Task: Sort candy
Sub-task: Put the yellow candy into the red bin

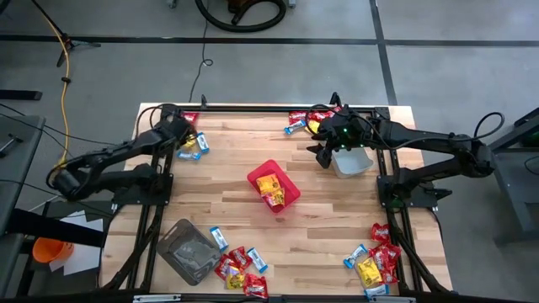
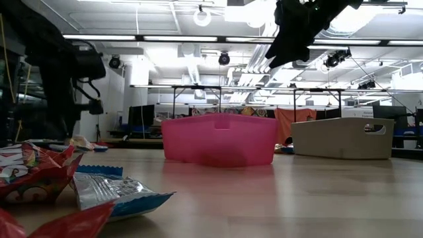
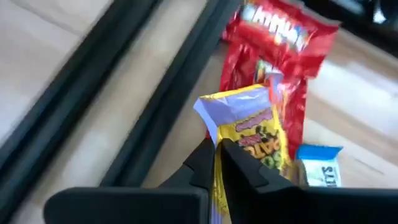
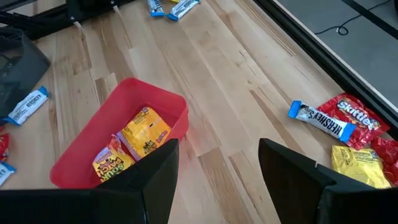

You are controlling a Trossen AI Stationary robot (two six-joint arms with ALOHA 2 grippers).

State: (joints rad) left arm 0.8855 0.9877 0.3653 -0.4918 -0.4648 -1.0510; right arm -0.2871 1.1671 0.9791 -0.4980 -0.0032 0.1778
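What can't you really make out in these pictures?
- Clear tub, high view: the right gripper covers it, contents hidden.
- Grey tub, high view: contents too small to tell.
- Yellow packet, left wrist view: blurred; left gripper covers its lower edge.

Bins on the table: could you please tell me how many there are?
3: a red bin at the centre, a grey tub near the front left, and a clear tub under the right arm, partly hidden.
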